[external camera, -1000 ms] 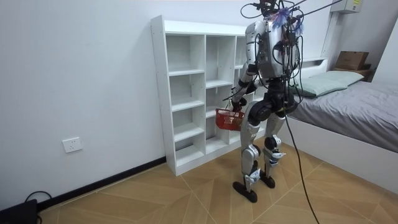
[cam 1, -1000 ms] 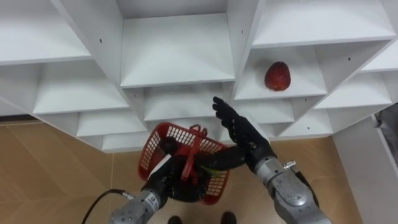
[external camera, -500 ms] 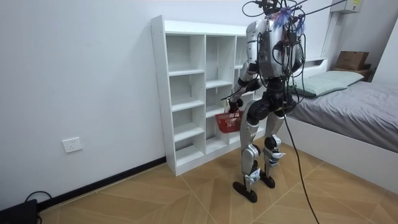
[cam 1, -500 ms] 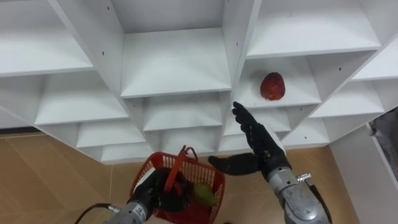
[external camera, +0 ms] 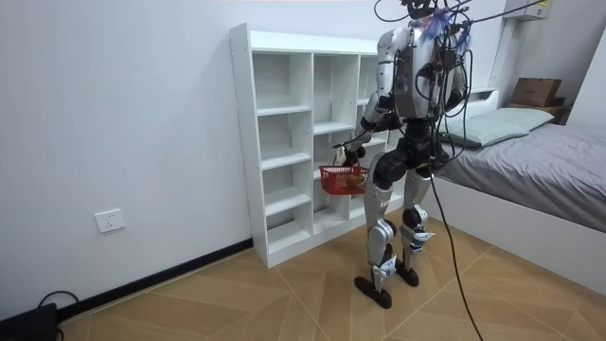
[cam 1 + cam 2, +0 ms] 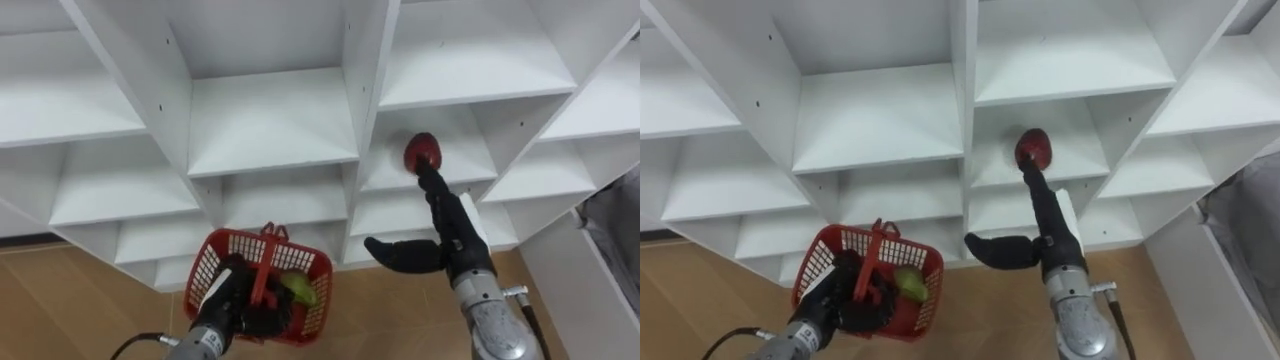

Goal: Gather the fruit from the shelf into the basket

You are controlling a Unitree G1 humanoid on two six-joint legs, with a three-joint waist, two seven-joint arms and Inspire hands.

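Robot stands on herringbone wood floor [image 5: 284, 294] facing a white open-shelf closet [image 6: 270, 120] against a plain white wall [image 5: 114, 114]; grey-covered bed [image 5: 540, 180] just behind it, wall socket [image 5: 111, 221] low at the room view's left. Right hand [image 6: 452, 240] is stretched into a right-column compartment, fingers straight and thumb spread wide, fingertips at the red fruit [image 6: 422, 151] lying on that shelf board. Left hand [image 6: 232, 300] is clenched round the handle of the red basket [image 6: 215, 262], held low before the shelves, a green fruit [image 6: 298, 289] inside.

grey bed [image 5: 540, 156], wall socket [image 5: 111, 221], wooden floor [image 5: 284, 303], cardboard box [image 5: 536, 91]
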